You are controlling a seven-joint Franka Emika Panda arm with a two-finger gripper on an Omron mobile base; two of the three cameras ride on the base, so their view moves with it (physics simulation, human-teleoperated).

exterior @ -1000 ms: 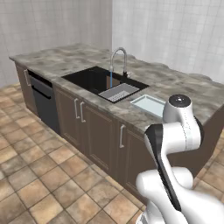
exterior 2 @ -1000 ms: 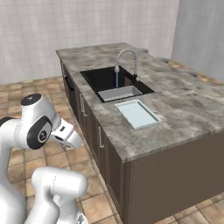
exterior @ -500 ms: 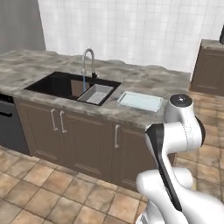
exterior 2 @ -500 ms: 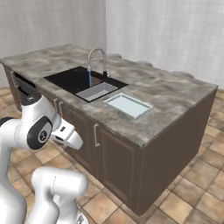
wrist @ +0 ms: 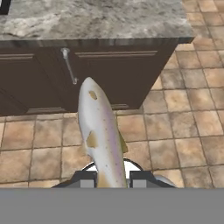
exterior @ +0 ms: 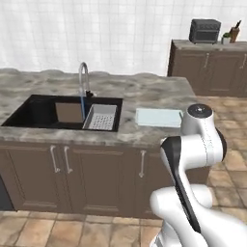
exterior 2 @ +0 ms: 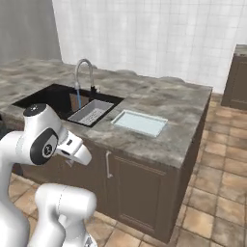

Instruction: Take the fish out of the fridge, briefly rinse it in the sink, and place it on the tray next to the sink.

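Gripper (wrist: 109,178) clamped on fish (wrist: 99,131), tail end between fingertips, body running toward 12 o'clock in hand view, above tiled floor (wrist: 183,127), in front of dark cabinet doors (wrist: 109,74). Sink (exterior: 43,112) in counter (exterior: 144,91), tap (exterior: 83,79) running. Basket (exterior: 101,117) in sink's right part. Tray (exterior: 159,117) on counter at 3 o'clock of sink, just beside it.

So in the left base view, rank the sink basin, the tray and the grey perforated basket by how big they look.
1. sink, clearly the largest.
2. tray.
3. perforated basket, which looks only slightly smaller than the tray; it sits lower, inside the basin, so that ranking is unsure.
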